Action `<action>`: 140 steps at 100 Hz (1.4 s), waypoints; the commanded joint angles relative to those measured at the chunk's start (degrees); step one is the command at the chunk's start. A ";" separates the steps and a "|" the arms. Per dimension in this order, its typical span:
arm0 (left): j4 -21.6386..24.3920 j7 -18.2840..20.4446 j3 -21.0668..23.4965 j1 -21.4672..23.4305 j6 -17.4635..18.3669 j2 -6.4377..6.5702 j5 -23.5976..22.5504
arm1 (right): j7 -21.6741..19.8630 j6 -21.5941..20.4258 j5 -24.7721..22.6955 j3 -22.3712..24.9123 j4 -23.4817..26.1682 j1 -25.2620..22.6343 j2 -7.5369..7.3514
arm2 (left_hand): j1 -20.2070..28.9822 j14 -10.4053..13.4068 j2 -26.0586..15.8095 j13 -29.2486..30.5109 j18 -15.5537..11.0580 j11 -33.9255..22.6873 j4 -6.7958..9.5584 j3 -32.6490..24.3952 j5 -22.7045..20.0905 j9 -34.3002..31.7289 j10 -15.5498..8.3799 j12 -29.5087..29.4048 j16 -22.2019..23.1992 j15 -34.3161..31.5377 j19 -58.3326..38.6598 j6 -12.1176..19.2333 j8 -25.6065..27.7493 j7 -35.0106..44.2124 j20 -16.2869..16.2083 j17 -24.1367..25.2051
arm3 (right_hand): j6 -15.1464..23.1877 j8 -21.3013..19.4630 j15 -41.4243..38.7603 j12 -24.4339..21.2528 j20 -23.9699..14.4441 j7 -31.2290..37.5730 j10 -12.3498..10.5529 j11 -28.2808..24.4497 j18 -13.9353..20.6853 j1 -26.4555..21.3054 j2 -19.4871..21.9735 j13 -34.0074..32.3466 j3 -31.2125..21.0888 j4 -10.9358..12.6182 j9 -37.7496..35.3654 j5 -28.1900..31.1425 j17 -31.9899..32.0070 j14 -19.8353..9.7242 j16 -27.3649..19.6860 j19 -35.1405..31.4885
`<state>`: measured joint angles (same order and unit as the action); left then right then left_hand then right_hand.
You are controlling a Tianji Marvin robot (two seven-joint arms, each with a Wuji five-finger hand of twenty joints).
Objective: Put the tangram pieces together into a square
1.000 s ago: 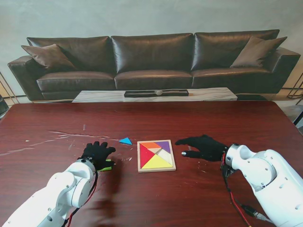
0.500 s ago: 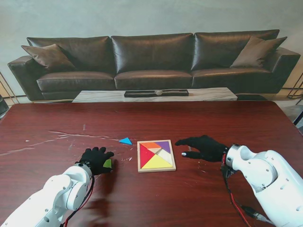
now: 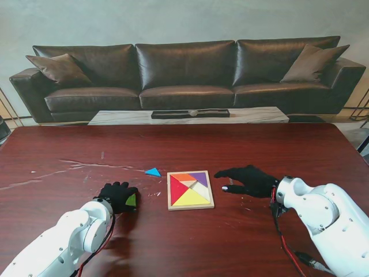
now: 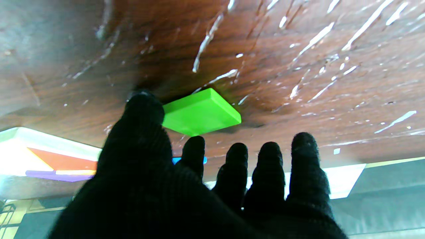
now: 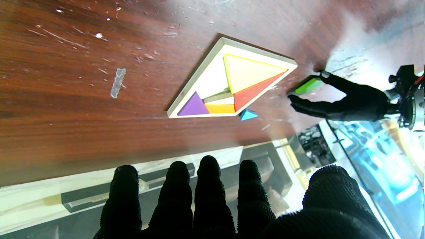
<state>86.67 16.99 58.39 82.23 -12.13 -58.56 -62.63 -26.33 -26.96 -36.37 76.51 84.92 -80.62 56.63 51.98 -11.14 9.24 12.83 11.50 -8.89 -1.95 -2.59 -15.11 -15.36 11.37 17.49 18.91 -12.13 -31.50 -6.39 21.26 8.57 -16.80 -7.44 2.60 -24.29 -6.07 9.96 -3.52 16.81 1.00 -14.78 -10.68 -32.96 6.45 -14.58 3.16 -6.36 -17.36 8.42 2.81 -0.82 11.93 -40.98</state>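
Green piece lies flat on table, left of tray. Looks light, rigid, thin, smooth; best pinched by opposite edges. Left hand over it, thumb touching one edge, other fingers spread, not clamped. Blue piece beyond tray's far-left corner. Right hand right of tray, flat, fingers spread, empty.
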 commanded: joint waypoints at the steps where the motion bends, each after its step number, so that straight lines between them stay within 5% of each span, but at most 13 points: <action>1: -0.31 0.59 -0.20 -0.11 -0.34 0.16 0.39 | -0.17 0.06 -0.17 -0.02 0.42 -0.31 -0.03 | 2.06 -0.88 0.91 1.06 -0.30 -1.11 1.18 -1.99 1.54 0.08 2.57 -0.69 -0.36 -1.10 -0.84 -1.18 -0.43 -0.08 -0.28 -0.72 | 1.08 -0.01 0.16 0.44 0.16 -0.06 -0.09 -0.54 -0.48 -0.08 1.35 -0.82 -0.13 1.36 -0.75 -0.84 0.59 -0.14 0.77 -0.02; 35: -0.11 1.75 -0.60 0.86 -1.59 0.30 1.04 | -0.07 0.05 -0.07 -0.23 0.33 -0.17 0.00 | 2.42 -1.01 1.79 5.49 -0.71 -4.03 0.82 -5.52 0.45 -4.45 1.57 -0.24 0.26 -3.81 -3.38 -1.49 0.02 1.84 -1.30 -4.81 | 0.99 -0.03 0.16 0.43 0.17 -0.08 -0.12 -0.53 -0.46 -0.08 1.36 -0.79 -0.13 1.36 -0.73 -0.86 0.61 -0.25 0.76 -0.01; 39: 0.05 1.92 -0.58 1.04 -1.74 0.32 0.95 | -0.03 0.04 -0.08 -0.24 0.34 -0.17 0.01 | -0.26 -1.04 3.01 6.14 -0.80 -4.53 -0.05 -11.12 0.26 -5.15 1.31 -0.29 0.40 -4.23 -3.81 -1.46 -0.25 3.37 -1.35 -5.29 | 1.04 -0.03 0.15 0.43 0.17 -0.08 -0.17 -0.52 -0.46 -0.10 1.34 -0.81 -0.14 1.37 -0.73 -0.85 0.60 -0.25 0.76 -0.01; 48: 0.54 2.43 -0.39 1.56 -2.10 0.37 0.65 | -0.02 0.06 -0.04 -0.28 0.36 -0.19 0.01 | -0.48 -1.01 3.26 7.31 -1.00 -5.16 -0.19 -12.13 -0.29 -5.93 0.95 0.01 0.71 -4.94 -4.34 -1.51 -0.13 3.90 -1.52 -6.38 | 1.04 -0.03 0.15 0.42 0.17 -0.10 -0.07 -0.51 -0.44 -0.05 1.37 -0.82 -0.11 1.36 -0.70 -0.88 0.62 -0.26 0.76 0.00; 88: 0.58 2.07 -0.52 2.83 -2.99 0.37 0.91 | 0.11 0.14 0.00 -0.16 0.64 -0.59 0.05 | 0.55 1.12 5.55 15.00 -2.96 -8.88 -0.98 -17.63 -6.88 -12.27 -1.19 2.53 3.15 -8.43 -7.71 -1.28 3.14 13.84 -2.16 -13.41 | 1.02 -0.03 0.14 0.44 0.17 -0.14 -0.11 -0.55 -0.45 -0.09 1.31 -0.79 -0.12 1.36 -0.75 -0.87 0.62 -0.36 0.74 0.00; 113: -0.14 2.70 -0.66 2.66 -2.02 0.59 0.18 | 0.12 0.11 0.03 -0.26 0.66 -0.52 0.05 | -10.38 3.42 12.71 24.17 -7.50 -13.78 -3.06 -35.87 -10.59 -17.61 -2.38 7.73 10.82 -15.13 -13.80 -0.95 3.57 21.22 -1.10 -23.88 | 1.00 -0.04 0.14 0.43 0.17 -0.14 -0.09 -0.54 -0.47 -0.10 1.33 -0.79 -0.13 1.36 -0.77 -0.86 0.64 -0.28 0.73 0.01; 140: -1.90 3.89 -1.45 1.47 0.03 0.98 -0.13 | 0.15 0.13 0.23 -0.55 0.46 -0.19 0.07 | -13.50 5.28 14.98 30.20 -9.66 -22.07 -3.87 -42.12 -13.39 -20.28 -2.94 15.85 21.78 -23.87 -23.41 0.92 6.37 28.58 -3.49 -32.03 | 1.02 -0.06 0.12 0.43 0.17 -0.13 -0.10 -0.52 -0.44 -0.12 1.32 -0.83 -0.13 1.36 -0.71 -0.86 0.62 -0.29 0.73 0.00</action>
<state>87.93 18.28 58.07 82.15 -12.66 -58.05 -63.27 -26.23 -26.87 -36.05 76.19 85.14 -80.68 56.63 39.05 -7.84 22.70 39.94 3.96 -21.74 -3.97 -41.92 -22.01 -29.80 11.09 28.27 38.24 -33.09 -52.84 -7.99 24.25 29.14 -18.77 -37.78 2.60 -24.29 -6.07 9.96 -3.52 16.81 1.00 -14.78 -10.69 -32.96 6.45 -14.58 3.16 -6.36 -17.36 8.42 2.81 -0.82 11.93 -40.98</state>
